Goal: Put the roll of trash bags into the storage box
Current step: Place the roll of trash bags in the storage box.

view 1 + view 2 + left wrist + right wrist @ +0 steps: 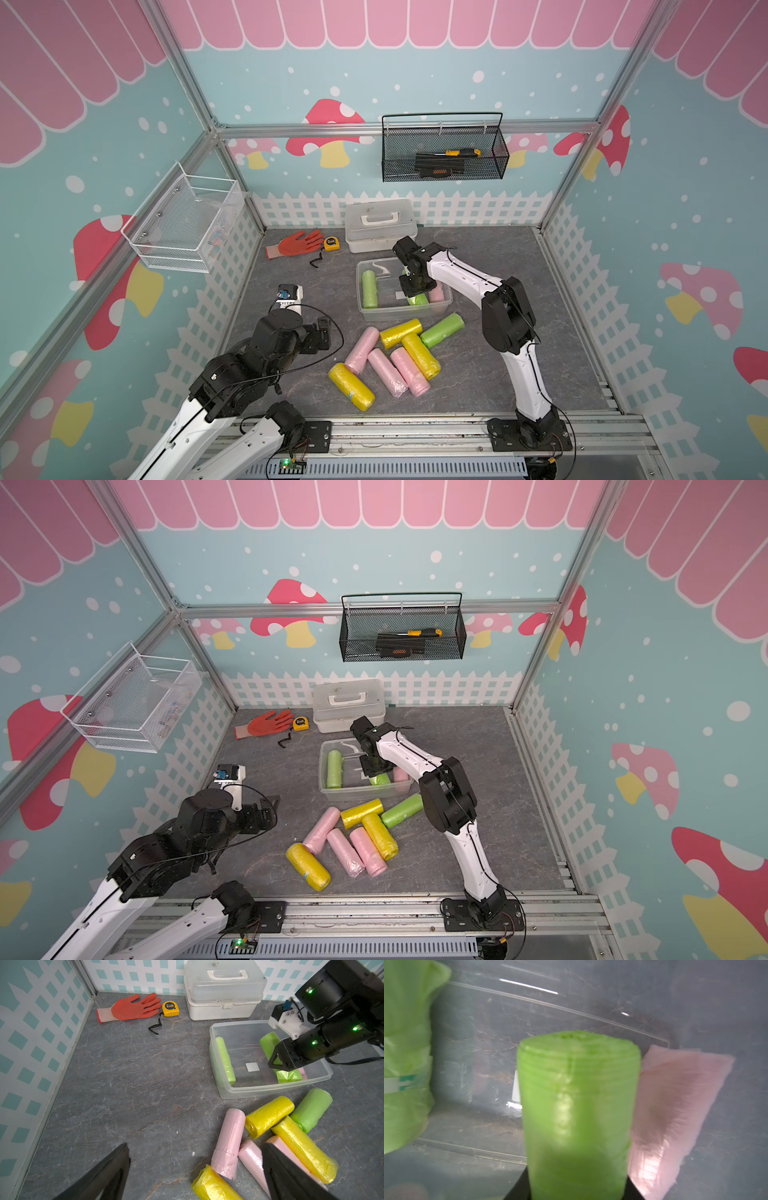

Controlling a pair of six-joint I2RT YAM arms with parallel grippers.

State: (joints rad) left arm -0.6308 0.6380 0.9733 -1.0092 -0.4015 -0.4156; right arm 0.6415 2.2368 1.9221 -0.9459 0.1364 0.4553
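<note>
Green roll (577, 1105): pinched in right pincer (280, 1068), inside storage box (270, 1090)
Left pincer (195, 1145): spread wide, well apart from storage box

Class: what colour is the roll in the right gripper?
The roll is light green, clearest in the right wrist view.

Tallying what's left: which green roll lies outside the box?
The green roll on the table, beside the yellow rolls. Of the other two, one lies in the box and the right claw holds one inside it.
</note>
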